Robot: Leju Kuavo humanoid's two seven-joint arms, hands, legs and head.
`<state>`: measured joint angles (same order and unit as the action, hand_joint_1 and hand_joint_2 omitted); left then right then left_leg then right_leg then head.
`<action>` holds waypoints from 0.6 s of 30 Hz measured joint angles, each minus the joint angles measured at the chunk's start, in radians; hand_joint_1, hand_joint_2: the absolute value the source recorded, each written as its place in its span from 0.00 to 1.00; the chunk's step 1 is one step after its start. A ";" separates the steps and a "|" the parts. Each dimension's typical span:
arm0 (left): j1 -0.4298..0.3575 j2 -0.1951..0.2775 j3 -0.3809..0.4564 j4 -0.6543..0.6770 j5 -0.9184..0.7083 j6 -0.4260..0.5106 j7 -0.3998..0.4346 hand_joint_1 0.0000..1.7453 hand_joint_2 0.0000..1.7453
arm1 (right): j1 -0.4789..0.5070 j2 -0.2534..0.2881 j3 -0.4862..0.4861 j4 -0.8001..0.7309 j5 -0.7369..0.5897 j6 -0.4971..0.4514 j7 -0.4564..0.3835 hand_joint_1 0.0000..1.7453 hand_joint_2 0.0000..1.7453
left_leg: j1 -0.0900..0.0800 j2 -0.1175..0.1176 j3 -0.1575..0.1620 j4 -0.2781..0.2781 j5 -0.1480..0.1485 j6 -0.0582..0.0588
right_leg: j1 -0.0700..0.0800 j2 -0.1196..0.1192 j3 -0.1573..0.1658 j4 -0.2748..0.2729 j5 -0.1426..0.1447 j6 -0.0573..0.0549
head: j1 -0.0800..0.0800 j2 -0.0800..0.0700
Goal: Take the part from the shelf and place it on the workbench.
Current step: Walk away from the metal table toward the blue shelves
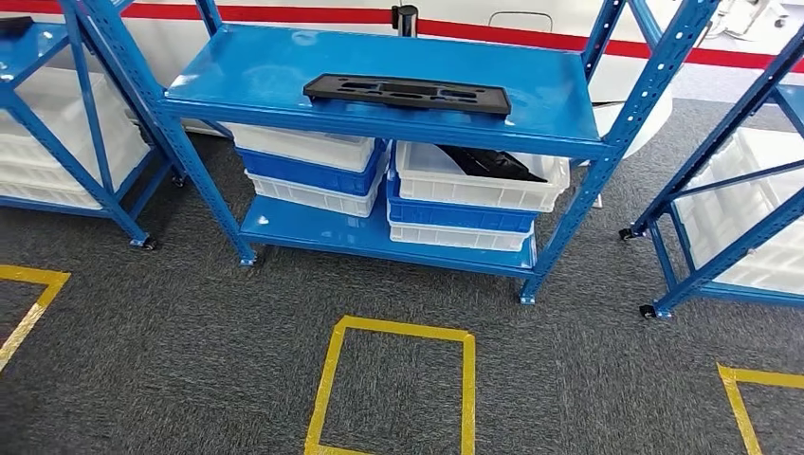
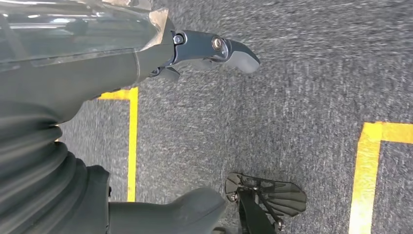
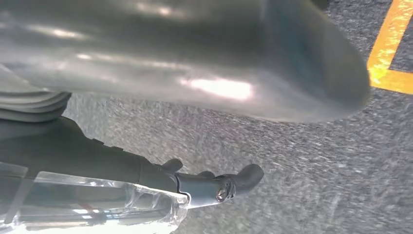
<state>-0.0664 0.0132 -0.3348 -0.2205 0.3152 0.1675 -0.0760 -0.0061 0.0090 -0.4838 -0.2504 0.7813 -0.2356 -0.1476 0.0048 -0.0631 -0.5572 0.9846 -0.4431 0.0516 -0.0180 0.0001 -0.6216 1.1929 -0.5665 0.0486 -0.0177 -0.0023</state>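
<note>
Part retrieval has not begun: you are at the approach step. Your left hand (image 2: 160, 58) and right hand (image 3: 195, 183) hang over grey carpet, holding nothing; fingers look loosely extended, though blur leaves this uncertain. Ahead lies a yellow floor square (image 1: 393, 384). Beyond, the black part (image 1: 406, 94) lies flat on the blue shelf (image 1: 284, 71), top level. Next, step closer and raise both hands.

Matt black plastic part (image 1: 407, 94) on glossy blue painted-metal shelf (image 1: 256, 68); rough grey carpet floor (image 1: 190, 351).
</note>
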 joint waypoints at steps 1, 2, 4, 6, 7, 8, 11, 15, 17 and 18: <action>0.000 -0.001 0.000 0.000 0.000 0.000 0.000 0.00 1.00 | -0.001 -0.001 0.002 0.000 0.000 0.000 0.000 0.00 0.00 | 0.000 -0.011 0.001 0.002 -0.002 -0.003 | -0.004 0.013 0.031 -0.076 0.034 0.008 | 0.001 0.000; 0.000 -0.001 0.000 0.000 0.001 0.000 0.000 0.00 1.00 | -0.002 -0.001 0.003 0.001 0.000 0.000 0.000 0.00 0.00 | -0.002 -0.021 0.001 0.006 -0.005 -0.008 | -0.005 0.024 0.057 -0.139 0.060 0.008 | 0.002 0.000; 0.001 -0.001 0.000 0.000 0.003 0.000 0.000 0.00 1.00 | -0.006 -0.002 0.007 0.002 -0.002 -0.001 0.000 0.00 0.00 | -0.006 -0.034 -0.002 0.012 -0.012 -0.019 | -0.004 0.035 0.080 -0.195 0.081 -0.005 | 0.002 0.000; 0.003 0.000 0.000 0.000 0.004 0.000 0.000 0.00 1.00 | -0.009 -0.001 0.009 0.003 -0.009 -0.004 0.003 0.00 0.00 | -0.005 -0.039 -0.003 0.014 -0.015 -0.027 | -0.003 0.024 0.085 -0.195 0.082 -0.025 | 0.001 0.000; 0.004 0.000 -0.001 0.000 0.004 0.000 0.000 0.00 1.00 | -0.010 0.000 0.009 0.003 -0.013 -0.007 0.006 0.00 0.00 | -0.003 -0.031 -0.005 0.020 -0.020 -0.032 | -0.004 0.021 0.087 -0.196 0.083 -0.032 | 0.001 0.000; 0.005 0.000 -0.002 0.000 0.004 0.000 0.000 0.00 1.00 | -0.010 0.000 0.009 0.003 -0.017 -0.010 0.009 0.00 0.00 | -0.001 -0.013 -0.012 0.040 -0.034 -0.037 | -0.007 0.017 0.090 -0.197 0.084 -0.037 | -0.002 0.000; 0.002 0.002 -0.009 0.000 0.004 0.002 -0.003 0.00 1.00 | -0.006 0.001 0.009 0.004 -0.027 -0.016 0.012 0.00 0.00 | 0.003 0.047 -0.093 0.209 -0.126 -0.053 | -0.004 0.003 0.091 -0.198 0.084 -0.050 | -0.010 0.000; 0.001 0.001 -0.014 0.000 0.007 0.003 -0.016 0.00 1.00 | -0.003 0.002 0.009 0.005 -0.035 -0.020 0.019 0.00 0.00 | 0.009 0.061 -0.125 0.257 -0.112 -0.055 | -0.003 -0.012 0.093 -0.198 0.081 -0.054 | -0.011 0.000; 0.000 0.002 -0.014 0.000 0.009 0.003 -0.021 0.00 1.00 | -0.004 0.003 0.009 0.005 -0.043 -0.019 0.026 0.00 0.25 | 0.007 0.066 -0.058 0.119 -0.046 -0.047 | -0.001 -0.014 0.097 -0.197 0.078 -0.051 | -0.011 0.000; -0.002 0.002 -0.014 0.000 0.009 0.003 -0.022 0.00 1.00 | -0.004 0.004 0.009 0.005 -0.047 -0.019 0.029 0.00 0.50 | 0.005 0.069 -0.031 0.065 -0.027 -0.042 | 0.002 -0.015 0.098 -0.197 0.076 -0.047 | -0.010 0.000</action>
<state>-0.0681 0.0149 -0.3491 -0.2209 0.3246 0.1703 -0.0980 -0.0102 0.0129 -0.4751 -0.2453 0.7344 -0.2544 -0.1185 0.0096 0.0060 -0.5881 1.0499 -0.4705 0.0095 -0.0156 -0.0152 -0.5235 0.9956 -0.4905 0.0013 -0.0281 -0.0023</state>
